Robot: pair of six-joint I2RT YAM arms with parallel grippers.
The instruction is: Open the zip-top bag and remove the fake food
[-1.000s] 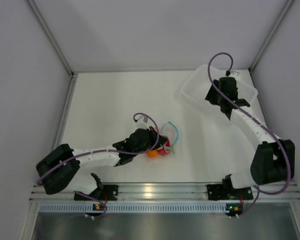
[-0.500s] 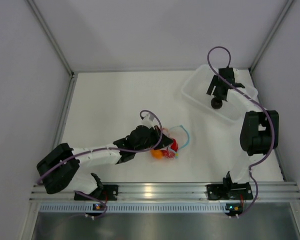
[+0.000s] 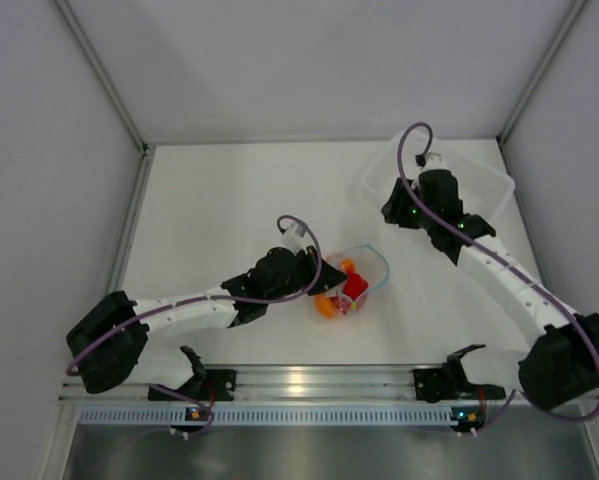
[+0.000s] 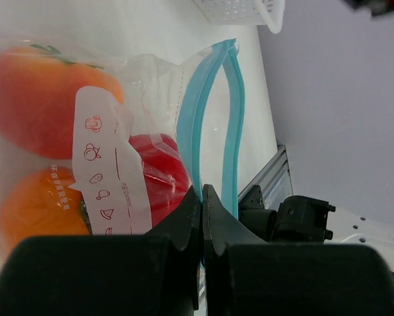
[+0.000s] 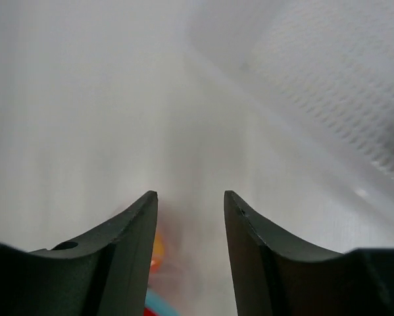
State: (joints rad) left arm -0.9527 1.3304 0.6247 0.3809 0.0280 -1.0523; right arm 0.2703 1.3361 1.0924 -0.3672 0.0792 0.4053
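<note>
The zip-top bag [image 3: 357, 283] lies right of the table's centre, its light-blue zip strip [image 3: 379, 262] standing open in a loop. Inside are a red pepper [image 3: 356, 289] and two orange fruits [image 3: 326, 306]. My left gripper [image 3: 321, 277] is shut on the bag's edge. In the left wrist view the gripper [image 4: 202, 191] pinches the plastic beside the zip strip [image 4: 203, 99], with the pepper [image 4: 160, 171] and an orange fruit [image 4: 45, 99] behind the film. My right gripper [image 3: 393, 213] is open and empty between tray and bag, also seen in its wrist view [image 5: 190, 197]. The dark piece is hidden.
The white translucent tray [image 3: 484, 180] stands at the back right, partly under my right arm; it shows in the right wrist view [image 5: 328, 85] and in the left wrist view [image 4: 249, 10]. Metal rails line the near table edge [image 3: 299, 380].
My right gripper has left the tray, where the dark piece lay half a second ago, and swung left toward the bag. My left gripper has dragged the bag a little to the right.
</note>
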